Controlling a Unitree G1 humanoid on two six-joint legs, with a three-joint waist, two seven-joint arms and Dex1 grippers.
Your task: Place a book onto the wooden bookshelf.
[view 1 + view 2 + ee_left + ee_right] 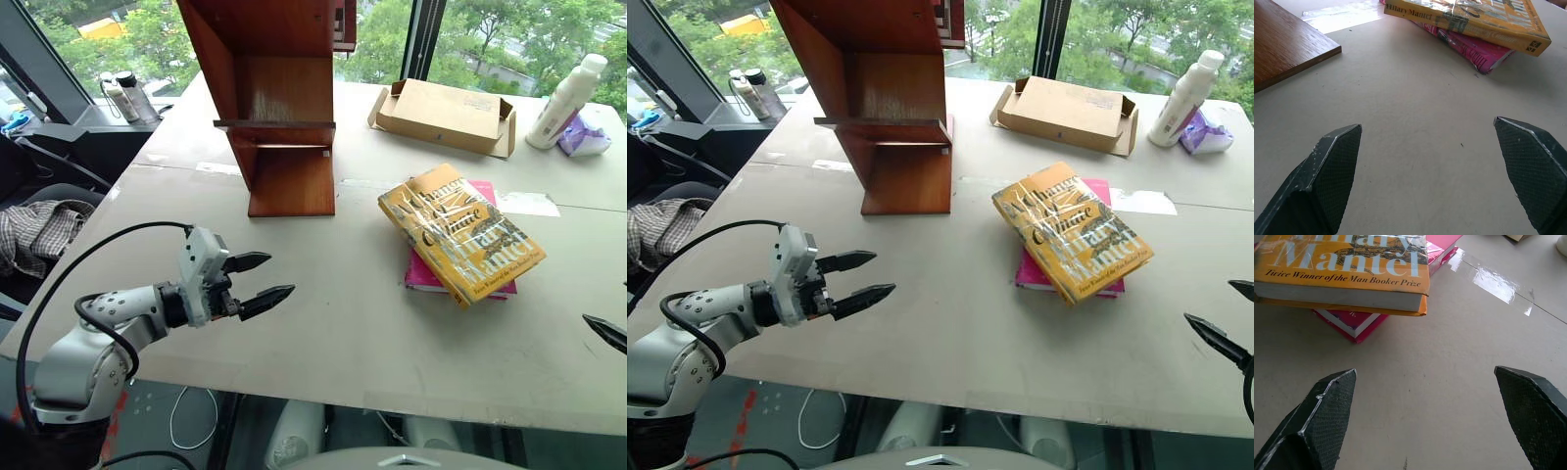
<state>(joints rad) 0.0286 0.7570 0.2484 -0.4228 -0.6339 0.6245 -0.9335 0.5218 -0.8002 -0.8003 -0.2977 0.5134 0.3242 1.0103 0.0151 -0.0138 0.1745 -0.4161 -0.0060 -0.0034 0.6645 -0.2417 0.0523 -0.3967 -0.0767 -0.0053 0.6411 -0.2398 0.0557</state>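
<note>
The thick yellow-orange book (460,233) lies flat on the table, stacked on a thinner pink book (423,276). The wooden bookshelf (274,108) stands upright at the back, left of the books. My left gripper (257,280) hovers open over the table's near left part, well short of the book, fingers pointing right. My right gripper (1227,315) is at the right edge, open, with the book's page edge (1347,291) ahead of it. In the left wrist view the yellow spine (1464,24) shows beyond the open fingers.
A flat tan cardboard box (446,116) lies at the back right, with a white bottle (566,101) and a purple packet (585,135) beside it. A strip of clear tape (527,204) crosses the table. Bottles (127,96) stand on the far left ledge.
</note>
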